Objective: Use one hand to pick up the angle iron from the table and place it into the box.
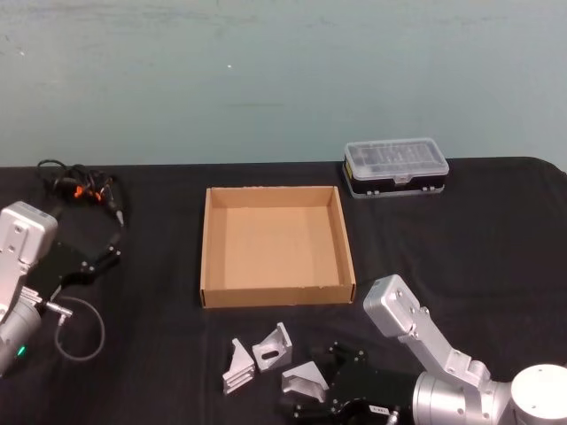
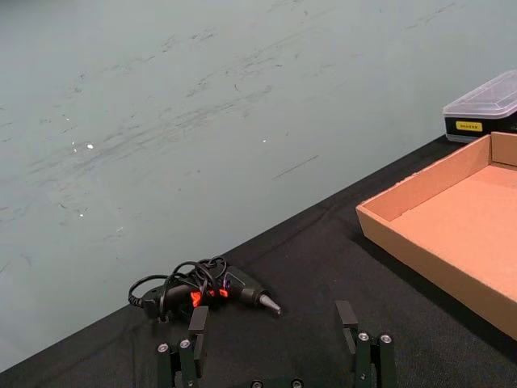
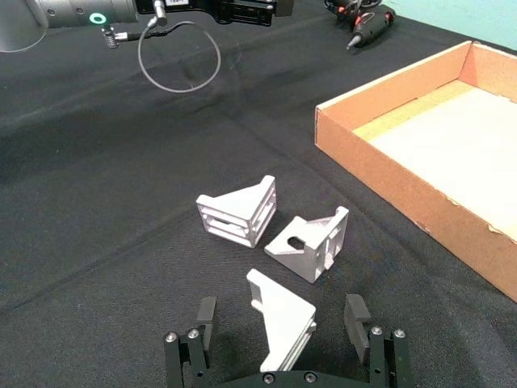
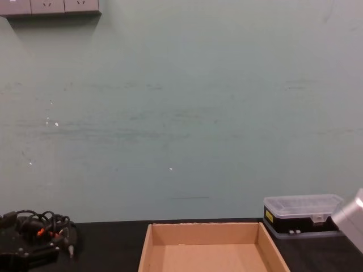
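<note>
The right end effector hung low on the near side of the box. Its fingers were spread wide and gripping nothing, straddling the nearest angle iron. That stance looked chosen so that closing would pinch the piece by its side edges. This angle iron lay on the surface near the box's front wall. Two more angle irons lay slightly closer to the box. All three were pale grey metal brackets, slotted and gusseted, against the matte black, faintly creased surface. The box was open-topped tan cardboard with low walls, empty and easy to drop into. The left end effector was parked well to the left of the box, open and empty, near a corded hot glue gun.
</note>
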Tool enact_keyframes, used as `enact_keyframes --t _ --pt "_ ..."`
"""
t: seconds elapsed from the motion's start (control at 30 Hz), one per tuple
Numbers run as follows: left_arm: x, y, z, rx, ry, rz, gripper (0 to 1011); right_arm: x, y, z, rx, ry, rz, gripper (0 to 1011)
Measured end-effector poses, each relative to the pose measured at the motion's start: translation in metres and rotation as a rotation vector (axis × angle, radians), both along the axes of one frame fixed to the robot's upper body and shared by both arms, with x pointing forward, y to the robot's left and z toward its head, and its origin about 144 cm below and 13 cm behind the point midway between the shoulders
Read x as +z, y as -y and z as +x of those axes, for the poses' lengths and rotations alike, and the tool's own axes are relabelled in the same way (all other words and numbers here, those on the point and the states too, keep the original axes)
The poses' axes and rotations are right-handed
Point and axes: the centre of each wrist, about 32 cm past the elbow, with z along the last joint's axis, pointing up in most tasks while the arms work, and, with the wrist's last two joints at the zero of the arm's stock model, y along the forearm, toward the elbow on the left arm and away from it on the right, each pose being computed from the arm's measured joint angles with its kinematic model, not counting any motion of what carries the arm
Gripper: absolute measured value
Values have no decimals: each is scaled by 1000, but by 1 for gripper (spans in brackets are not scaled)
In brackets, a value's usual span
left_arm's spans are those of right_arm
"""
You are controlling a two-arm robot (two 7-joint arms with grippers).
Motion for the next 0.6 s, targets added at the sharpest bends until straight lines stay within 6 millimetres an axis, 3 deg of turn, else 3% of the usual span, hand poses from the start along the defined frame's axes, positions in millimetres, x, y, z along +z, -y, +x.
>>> enact_keyframes --t 0.2,0.6 --pt "0 0 0 0 0 0 1000 0 0 0 0 1 0 947" --pt "0 0 0 0 0 0 1000 1 0 -1 0 2 1 594"
